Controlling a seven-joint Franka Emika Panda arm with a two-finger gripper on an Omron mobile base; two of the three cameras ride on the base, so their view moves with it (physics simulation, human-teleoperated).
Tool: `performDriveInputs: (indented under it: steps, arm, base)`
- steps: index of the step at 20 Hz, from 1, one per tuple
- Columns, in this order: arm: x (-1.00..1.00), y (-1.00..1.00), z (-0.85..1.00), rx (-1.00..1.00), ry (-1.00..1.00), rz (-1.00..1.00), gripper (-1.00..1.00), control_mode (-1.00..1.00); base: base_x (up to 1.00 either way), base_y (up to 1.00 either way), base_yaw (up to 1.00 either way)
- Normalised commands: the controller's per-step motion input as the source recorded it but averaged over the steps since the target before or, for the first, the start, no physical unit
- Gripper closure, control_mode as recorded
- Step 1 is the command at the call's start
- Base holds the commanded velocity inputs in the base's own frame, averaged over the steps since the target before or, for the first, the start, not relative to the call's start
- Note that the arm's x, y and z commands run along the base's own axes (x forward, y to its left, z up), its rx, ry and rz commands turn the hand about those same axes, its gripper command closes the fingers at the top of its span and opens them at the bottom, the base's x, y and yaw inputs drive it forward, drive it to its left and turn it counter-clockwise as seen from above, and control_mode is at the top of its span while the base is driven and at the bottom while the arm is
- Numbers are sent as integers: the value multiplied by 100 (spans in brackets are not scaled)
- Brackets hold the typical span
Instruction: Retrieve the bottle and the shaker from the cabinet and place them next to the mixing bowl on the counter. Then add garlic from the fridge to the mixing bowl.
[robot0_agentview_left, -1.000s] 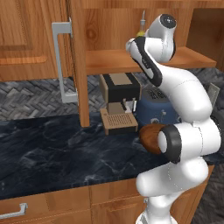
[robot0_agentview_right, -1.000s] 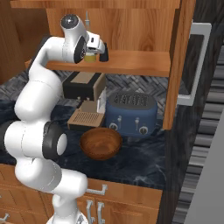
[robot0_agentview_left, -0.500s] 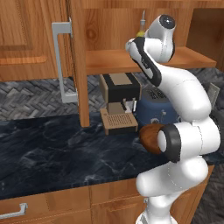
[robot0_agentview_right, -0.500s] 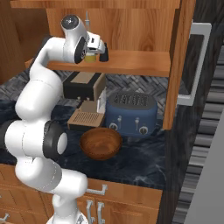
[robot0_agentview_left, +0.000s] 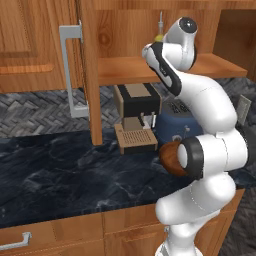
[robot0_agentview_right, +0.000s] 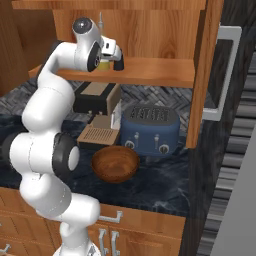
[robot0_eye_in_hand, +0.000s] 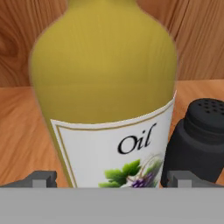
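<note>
Two things sit on the cabinet shelf (robot0_agentview_right: 150, 75) right ahead of the end effector (robot0_eye_in_hand: 111, 177): a yellow oil bottle (robot0_eye_in_hand: 107, 96) dead centre between its wide-spread fingertips (robot0_eye_in_hand: 41, 178), and a dark shaker (robot0_eye_in_hand: 197, 135) just off to one side, near the bottle; mixing bowl (robot0_agentview_right: 115, 163) sits well below on the table (robot0_agentview_left: 60, 170), near the toaster (robot0_agentview_right: 150, 129).

The wooden cabinet shelf (robot0_eye_in_hand: 17, 131) carries the yellow oil bottle (robot0_eye_in_hand: 105, 87); the black shaker (robot0_eye_in_hand: 199, 140) stands just right of it. The dark counter (robot0_agentview_right: 165, 185) bears the wooden mixing bowl (robot0_agentview_right: 115, 163), toaster (robot0_agentview_right: 150, 129) and coffee machine (robot0_agentview_left: 136, 112).
</note>
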Motion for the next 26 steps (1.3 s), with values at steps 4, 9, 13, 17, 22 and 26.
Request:
performDriveInputs:
  steps: [4, 9, 13, 17, 22, 26]
  arm:
    - [3, 0, 0, 0, 0, 0, -100, -100]
    - [0, 0, 0, 0, 0, 0, 100, -100]
    - [0, 0, 0, 0, 0, 0, 100, -100]
    - [0, 0, 0, 0, 0, 0, 100, -100]
    - [-46, 0, -4, 0, 0, 0, 100, -100]
    - [-100, 0, -13, 0, 0, 0, 100, -100]
  base:
    - [0, 0, 0]
    - [0, 0, 0]
    - [0, 0, 0]
    - [0, 0, 0]
    - [0, 0, 0]
    - [0, 0, 0]
